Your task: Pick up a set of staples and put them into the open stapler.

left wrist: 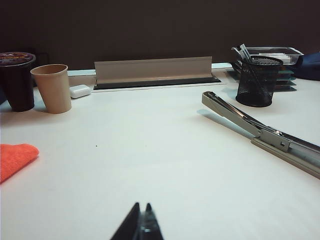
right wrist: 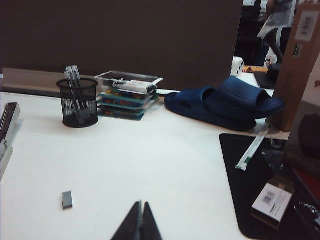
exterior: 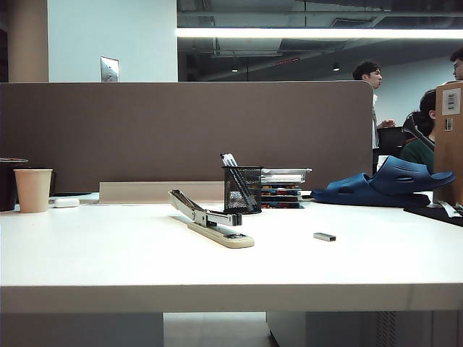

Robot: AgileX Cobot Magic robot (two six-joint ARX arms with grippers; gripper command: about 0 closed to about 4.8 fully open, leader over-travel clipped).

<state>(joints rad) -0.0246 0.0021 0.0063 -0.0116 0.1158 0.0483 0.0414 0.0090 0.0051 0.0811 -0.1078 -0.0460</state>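
Held well above the near edge of the worktop (exterior: 108, 253), both claws are sitting closed and empty. Seen from its wrist camera, the left claw (left wrist: 141, 225) is showing its two dark tips pressed together, well short of the stapler (exterior: 210, 220). The right claw (right wrist: 138, 225) is likewise pinched shut, holding nothing, with the set of staples (right wrist: 67, 199) lying flat just ahead of it and to one side. Neither claw is appearing in the exterior view.

Taking the stapler as the landmark: it is lying near the worktop's middle, its upper arm hinged up and back, probably so the magazine is exposed for loading. The staples are lying well apart from it, on the open surface toward the right arm's side, likely within that arm's reach. A black mesh pen cup (exterior: 241, 189) is standing just behind the stapler.

A cardboard box (exterior: 450, 137) carries a barcode label, too small to read.
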